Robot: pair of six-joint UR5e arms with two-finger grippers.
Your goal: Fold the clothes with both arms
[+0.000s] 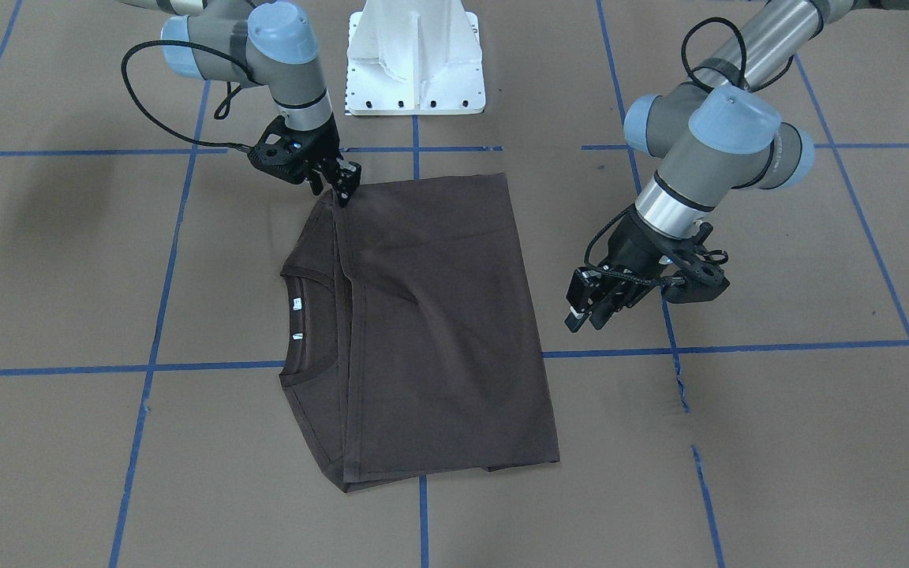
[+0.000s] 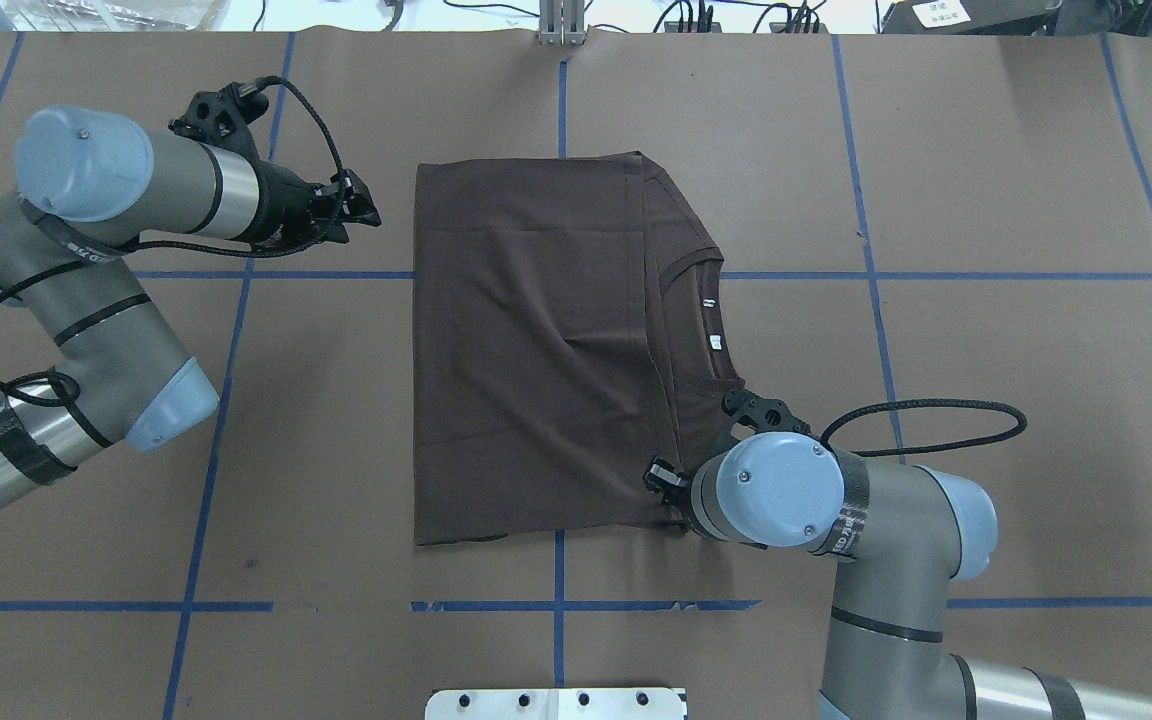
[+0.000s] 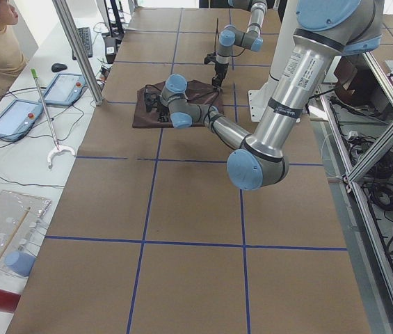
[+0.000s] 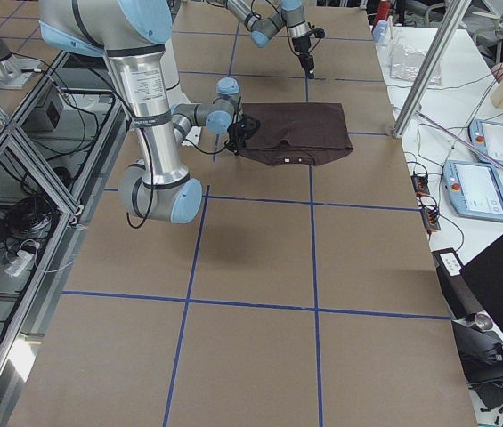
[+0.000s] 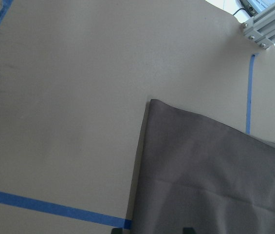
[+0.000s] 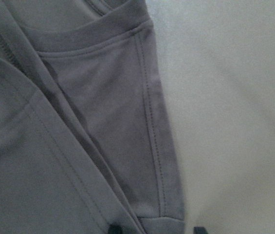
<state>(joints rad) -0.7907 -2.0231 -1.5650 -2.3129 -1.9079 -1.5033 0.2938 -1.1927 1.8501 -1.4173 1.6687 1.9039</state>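
Two grippers were in play, neither holding anything. The T-shirt (image 1: 439, 315) lay flat in the middle of the table (image 1: 738, 434), already reduced to a tidy rectangle. Its collar (image 1: 304, 274) and white neck tags (image 1: 296, 304) faced the robot's right, and the edge of an upper layer ran across just beside the collar.

The right gripper (image 1: 342, 183) pointed down at the shirt corner nearest the robot's base, on the collar side. In its wrist view the dark fingertips stood apart at the bottom of the frame, with the stitched corner of cloth between them. I judged the jaws spread and straddling, not pinched. Whether the tips touched the fabric could not be told.

The left gripper (image 1: 585, 315) hung over bare table just beside the opposite edge of the shirt, clear of the cloth. Its wrist view showed the fingertips apart, a far corner of the shirt and a blue tape line (image 5: 54, 208).

Step in hand, by my reading: a partly folded garment, with both arms lining up for the next fold. Right arm was nearly set; left arm was not.

Next move would likely call for the right jaws to drop and close on all layers at that corner. The left would need to reach a shirt corner and take a matching pinch. Both would then lift together and carry evenly, so the stack does not skew or shed its upper layer.
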